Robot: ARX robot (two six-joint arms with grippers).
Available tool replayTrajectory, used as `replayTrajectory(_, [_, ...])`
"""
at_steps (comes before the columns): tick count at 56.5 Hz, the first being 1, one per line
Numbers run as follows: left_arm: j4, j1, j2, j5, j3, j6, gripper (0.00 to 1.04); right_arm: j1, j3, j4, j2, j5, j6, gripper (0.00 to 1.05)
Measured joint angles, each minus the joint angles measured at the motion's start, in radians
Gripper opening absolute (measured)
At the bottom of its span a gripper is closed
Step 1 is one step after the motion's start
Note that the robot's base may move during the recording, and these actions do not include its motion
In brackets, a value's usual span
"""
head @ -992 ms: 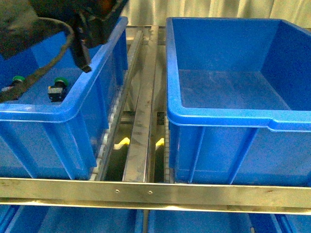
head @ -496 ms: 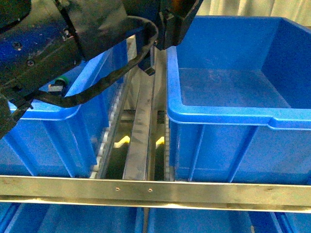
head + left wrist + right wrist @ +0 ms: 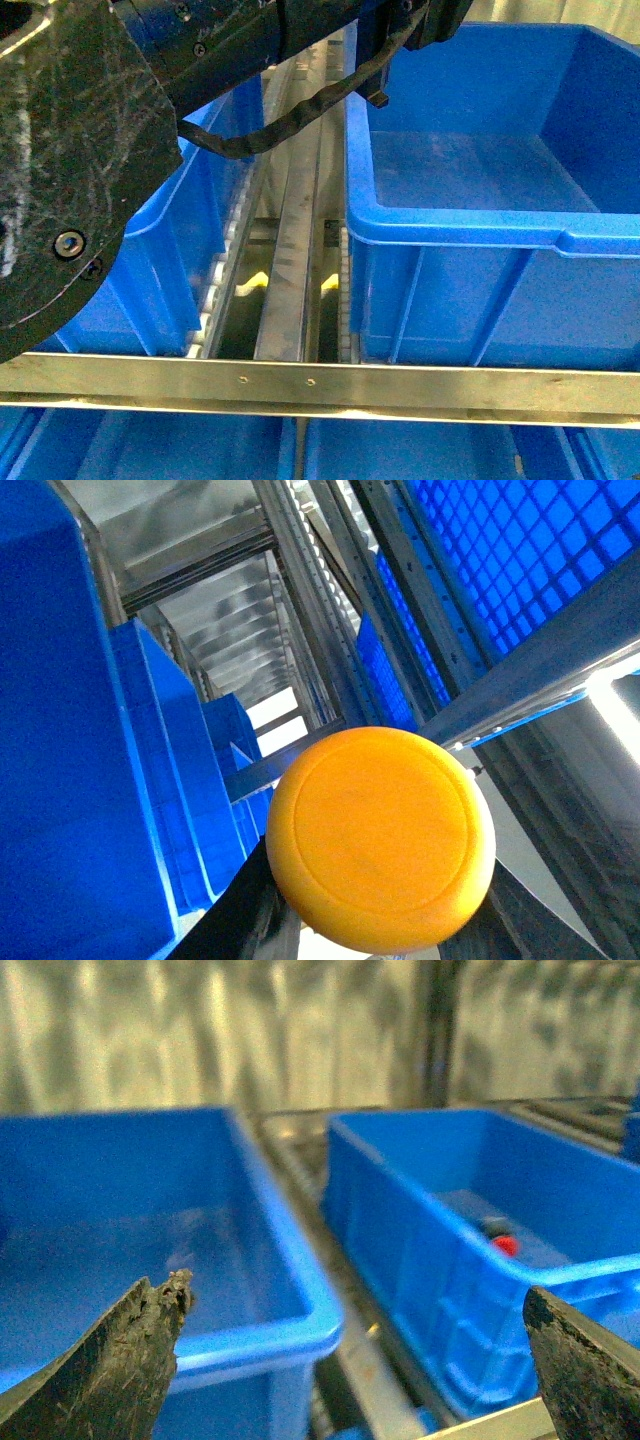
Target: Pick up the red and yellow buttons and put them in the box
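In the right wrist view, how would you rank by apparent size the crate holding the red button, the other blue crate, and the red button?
1. Tied: crate holding the red button and other blue crate look alike, both cropped.
2. Red button, far smallest.

The yellow button's cap hides its body.
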State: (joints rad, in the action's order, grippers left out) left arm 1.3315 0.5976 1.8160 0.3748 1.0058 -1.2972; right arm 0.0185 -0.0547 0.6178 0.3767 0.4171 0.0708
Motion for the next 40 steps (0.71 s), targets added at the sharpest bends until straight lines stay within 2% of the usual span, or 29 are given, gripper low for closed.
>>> replayTrajectory(3, [-0.010,0.000,0.000,0.000,0.000,0.007,0.26,-0.024,-0.066,0.139,0.138,-0.006,-0.006,0.99])
replayTrajectory(5, [-0.014,0.000,0.000,0.000,0.004,0.011,0.26,-0.030,-0.119,0.192,0.204,-0.045,-0.019,0.99])
replayTrajectory(10, [-0.032,0.000,0.000,0.003,0.012,0.022,0.26,-0.062,-0.280,0.165,0.296,-0.157,-0.111,0.99])
replayTrajectory(15, [-0.042,0.000,-0.001,0.011,0.013,0.033,0.26,-0.147,-0.436,0.045,0.352,-0.232,-0.330,0.99])
replayTrajectory(17, [-0.048,-0.002,-0.002,0.010,0.013,0.040,0.26,-0.190,-0.497,-0.003,0.380,-0.269,-0.508,0.99])
replayTrajectory(19, [-0.053,-0.004,-0.002,0.007,0.015,0.043,0.26,-0.207,-0.523,-0.029,0.396,-0.293,-0.600,0.99])
replayTrajectory(20, [-0.056,-0.005,-0.002,0.005,0.016,0.046,0.26,-0.214,-0.534,-0.038,0.408,-0.311,-0.694,0.99])
replayTrajectory(21, [-0.057,-0.006,-0.002,0.002,0.016,0.047,0.26,-0.215,-0.537,-0.038,0.413,-0.319,-0.713,0.99])
replayTrajectory(22, [-0.058,-0.006,-0.002,-0.002,0.017,0.048,0.26,-0.215,-0.540,-0.037,0.424,-0.326,-0.809,0.99])
replayTrajectory(25, [-0.058,-0.006,-0.002,-0.008,0.018,0.052,0.26,-0.180,-0.537,-0.010,0.468,-0.312,-1.095,0.99])
replayTrajectory(30, [-0.072,-0.003,-0.002,-0.013,0.032,0.063,0.26,-0.072,-0.511,0.079,0.517,-0.271,-1.408,0.99])
replayTrajectory(34, [-0.077,-0.004,-0.002,-0.032,0.041,0.066,0.26,-0.008,-0.490,0.135,0.547,-0.250,-1.516,0.99])
replayTrajectory(40, [-0.077,-0.008,-0.002,-0.038,0.057,0.068,0.26,0.075,-0.477,0.196,0.607,-0.201,-1.596,0.99])
